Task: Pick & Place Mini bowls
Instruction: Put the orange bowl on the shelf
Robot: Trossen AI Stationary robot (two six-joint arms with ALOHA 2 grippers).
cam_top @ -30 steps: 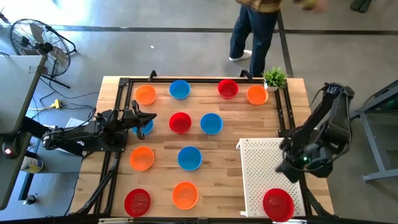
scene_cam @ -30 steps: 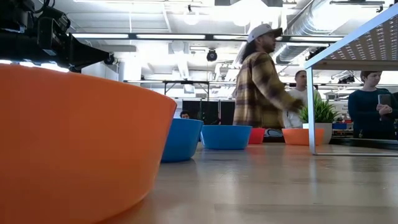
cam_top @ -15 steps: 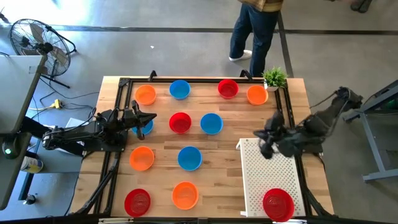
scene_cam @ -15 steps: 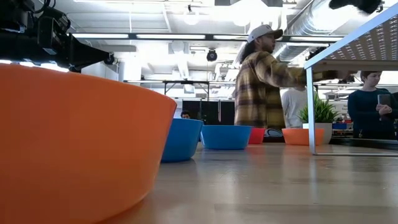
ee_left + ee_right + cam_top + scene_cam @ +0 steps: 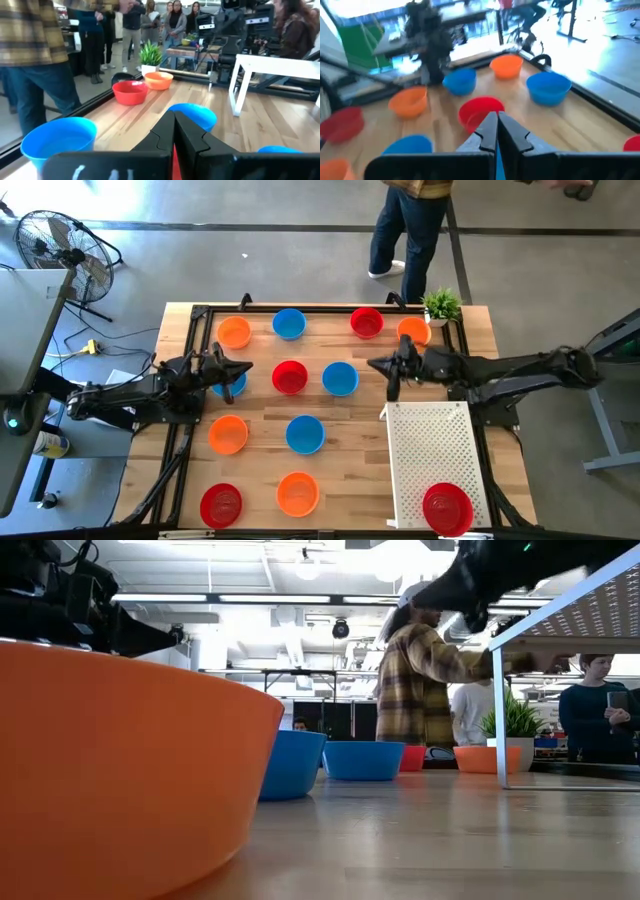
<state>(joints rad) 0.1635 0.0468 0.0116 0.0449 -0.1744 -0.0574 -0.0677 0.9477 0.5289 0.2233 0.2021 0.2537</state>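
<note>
The right gripper (image 5: 383, 367) reaches across the counter (image 5: 360, 430) with its jaws clenched and empty, and the nearest mini bowls lie just ahead of them: a blue bowl (image 5: 340, 378) directly in front and a red bowl (image 5: 290, 376) a little farther on. One red bowl (image 5: 446, 508) already sits in the white perforated tray (image 5: 435, 445), well behind the jaws, while the rest are spread over the counter. The left gripper (image 5: 240, 370) waits with its jaws clenched too, its tips over another blue bowl (image 5: 232, 384). The likely trouble is that jaws coming down clenched would shove or tip the glossy blue bowl instead of straddling its rim, so they would need to part first; the long reach could also brush the orange bowl (image 5: 412, 331) beside the arm. In the low view a large orange bowl (image 5: 130, 770) fills the foreground and hides the left part of the counter, and the bowl under the left jaws is largely covered.
</note>
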